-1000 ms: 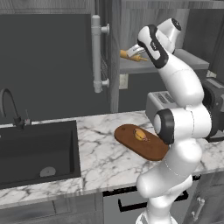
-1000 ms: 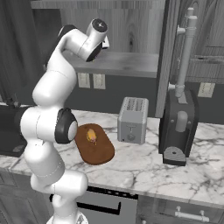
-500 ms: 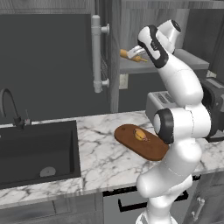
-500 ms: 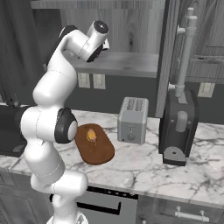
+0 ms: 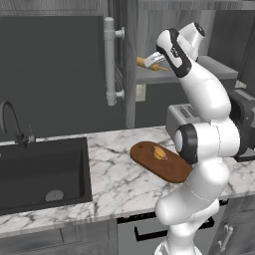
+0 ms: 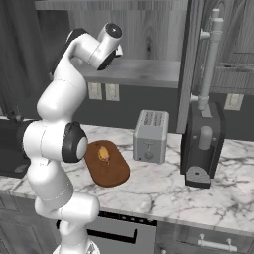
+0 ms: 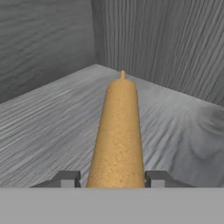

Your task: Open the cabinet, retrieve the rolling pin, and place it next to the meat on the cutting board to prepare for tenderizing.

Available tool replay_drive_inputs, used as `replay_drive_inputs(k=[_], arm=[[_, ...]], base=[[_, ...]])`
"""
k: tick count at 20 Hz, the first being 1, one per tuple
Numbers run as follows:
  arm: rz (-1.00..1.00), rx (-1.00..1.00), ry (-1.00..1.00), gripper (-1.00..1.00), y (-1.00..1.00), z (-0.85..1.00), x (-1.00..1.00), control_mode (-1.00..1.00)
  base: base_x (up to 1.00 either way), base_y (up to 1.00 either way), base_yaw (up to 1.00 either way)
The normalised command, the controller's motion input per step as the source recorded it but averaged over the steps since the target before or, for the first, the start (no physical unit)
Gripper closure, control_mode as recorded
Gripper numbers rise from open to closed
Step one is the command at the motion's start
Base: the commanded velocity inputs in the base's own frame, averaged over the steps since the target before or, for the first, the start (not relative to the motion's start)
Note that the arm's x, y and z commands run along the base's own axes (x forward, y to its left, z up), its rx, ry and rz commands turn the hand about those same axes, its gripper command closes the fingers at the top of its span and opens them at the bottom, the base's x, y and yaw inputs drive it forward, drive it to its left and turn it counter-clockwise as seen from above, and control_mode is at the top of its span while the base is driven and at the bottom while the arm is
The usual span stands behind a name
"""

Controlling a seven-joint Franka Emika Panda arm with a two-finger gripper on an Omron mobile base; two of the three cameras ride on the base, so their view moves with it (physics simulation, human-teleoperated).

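Note:
The cabinet (image 5: 110,60) stands open, its door with the pale bar handle swung out to the left. On its grey shelf (image 7: 52,113) lies the tan rolling pin (image 7: 118,131), pointing away from the hand. My gripper (image 7: 113,178) reaches into the cabinet and is shut on the pin's near end, one fingertip (image 7: 65,178) against each side. From the left base view the rolling pin (image 5: 144,63) sticks out left of the gripper (image 5: 155,61). Below, the meat (image 5: 159,153) rests on the reddish-brown cutting board (image 5: 167,169), and both the meat (image 6: 103,154) and the cutting board (image 6: 111,171) are visible from the right.
A silver toaster (image 6: 150,136) stands right of the board, with a dark coffee machine (image 6: 202,149) beyond it. A black sink (image 5: 40,169) with a faucet (image 5: 12,122) fills the counter's left. The right cabinet door (image 6: 211,59) hangs open above the coffee machine.
The arm has hardly moved and the hand stays at the shelf. The jaws have closed in on the rolling pin.

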Motion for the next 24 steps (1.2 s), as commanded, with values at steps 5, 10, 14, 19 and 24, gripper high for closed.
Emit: replay_drive_inputs(k=[5, 10, 14, 19, 24], arm=[[0.02, 0.0, 0.01, 1.0, 0.03, -0.16, 0.03, -1.0], [0.0, 0.0, -0.08, 1.0, 0.0, -0.21, -0.13, -1.0], [0.0, 0.01, -0.2, 1.0, 0.0, -0.13, -0.63, -1.0], [-0.02, 0.04, -0.22, 1.0, -0.08, -0.01, -0.81, -1.0], [-0.04, 0.08, -0.19, 1.0, -0.15, 0.0, -0.79, -1.0]], base=[[0.0, 0.0, 0.0], [0.0, 0.0, 0.0], [0.0, 0.0, 0.0], [0.0, 0.0, 0.0], [0.0, 0.0, 0.0]])
